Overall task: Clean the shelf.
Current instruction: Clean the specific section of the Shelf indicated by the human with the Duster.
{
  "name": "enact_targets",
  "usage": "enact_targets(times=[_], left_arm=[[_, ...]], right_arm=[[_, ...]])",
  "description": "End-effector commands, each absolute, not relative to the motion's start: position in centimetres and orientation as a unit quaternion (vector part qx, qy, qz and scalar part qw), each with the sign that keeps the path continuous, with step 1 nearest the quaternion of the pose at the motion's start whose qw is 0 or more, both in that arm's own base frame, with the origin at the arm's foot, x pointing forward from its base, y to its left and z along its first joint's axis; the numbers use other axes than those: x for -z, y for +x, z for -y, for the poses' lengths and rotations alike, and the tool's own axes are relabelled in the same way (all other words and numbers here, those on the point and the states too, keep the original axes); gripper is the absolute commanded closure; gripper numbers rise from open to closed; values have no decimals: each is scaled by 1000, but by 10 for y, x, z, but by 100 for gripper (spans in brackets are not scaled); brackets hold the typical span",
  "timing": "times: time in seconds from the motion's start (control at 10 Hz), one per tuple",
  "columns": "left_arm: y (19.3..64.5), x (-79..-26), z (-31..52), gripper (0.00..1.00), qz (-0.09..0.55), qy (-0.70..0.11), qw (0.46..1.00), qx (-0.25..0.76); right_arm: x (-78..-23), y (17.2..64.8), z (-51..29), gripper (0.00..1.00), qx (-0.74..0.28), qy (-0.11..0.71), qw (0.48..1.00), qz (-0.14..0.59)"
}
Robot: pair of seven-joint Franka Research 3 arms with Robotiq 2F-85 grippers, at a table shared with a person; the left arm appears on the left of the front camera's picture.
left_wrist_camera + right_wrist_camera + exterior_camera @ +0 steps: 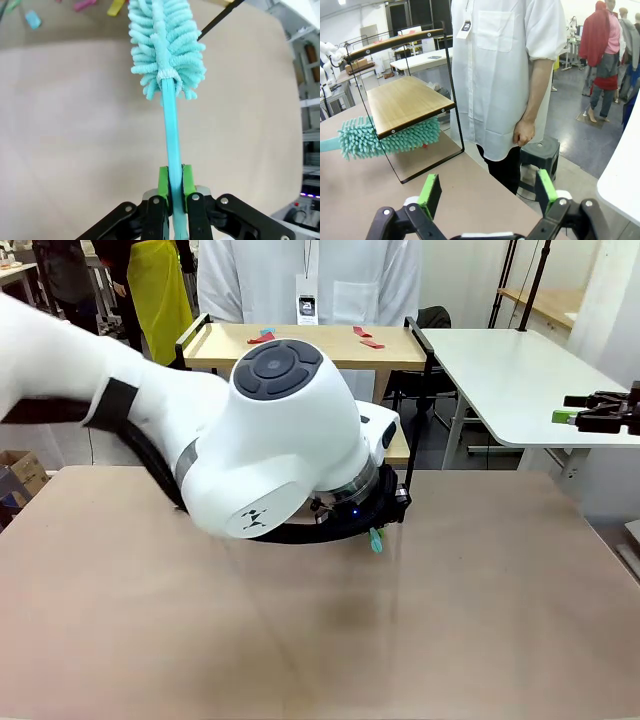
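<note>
Shelf (405, 100) lower-board edge lies just above the teal duster (357, 140).

- Looking like a robotics lab: a white robot arm (270, 430) is reaching over a brown table (150, 640).
- A person (310, 275) is standing opposite, wearing a badge (307, 308).
- White tables (510, 370) are lining the room behind.
- Clothed mannequins (602, 55) are standing about on an open grey floor (570, 115).
- A cardboard box (25, 472) is sitting by the table.
</note>
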State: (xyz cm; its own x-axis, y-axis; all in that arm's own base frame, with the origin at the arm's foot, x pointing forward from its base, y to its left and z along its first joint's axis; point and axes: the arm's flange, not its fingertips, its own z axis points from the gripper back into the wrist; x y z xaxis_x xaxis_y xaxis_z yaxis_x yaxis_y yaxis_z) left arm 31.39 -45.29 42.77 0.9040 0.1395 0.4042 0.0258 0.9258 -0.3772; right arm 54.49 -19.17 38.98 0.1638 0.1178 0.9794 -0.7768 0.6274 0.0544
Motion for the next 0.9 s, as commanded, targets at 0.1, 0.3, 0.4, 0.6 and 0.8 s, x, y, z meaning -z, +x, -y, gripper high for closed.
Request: enact_targets(times=[0.1,0.3,0.4,0.6,0.8], left_arm=[[339,-397,517,87,226,-178,958,-14],[347,-384,528,87,216,-169,962,-7],[351,-377,530,87,210,-163,964,-12],[356,-363,531,87,196,-138,970,-25],[356,-356,529,87,201,-119,972,-39]], right_arm=[[-393,545,189,0,-319,292,703,565],[-393,545,189,0,-319,292,703,565],[-393,545,189,0,-319,292,703,565],[-393,545,189,0,-319,292,703,565],[-393,545,189,0,-319,292,703,565]])
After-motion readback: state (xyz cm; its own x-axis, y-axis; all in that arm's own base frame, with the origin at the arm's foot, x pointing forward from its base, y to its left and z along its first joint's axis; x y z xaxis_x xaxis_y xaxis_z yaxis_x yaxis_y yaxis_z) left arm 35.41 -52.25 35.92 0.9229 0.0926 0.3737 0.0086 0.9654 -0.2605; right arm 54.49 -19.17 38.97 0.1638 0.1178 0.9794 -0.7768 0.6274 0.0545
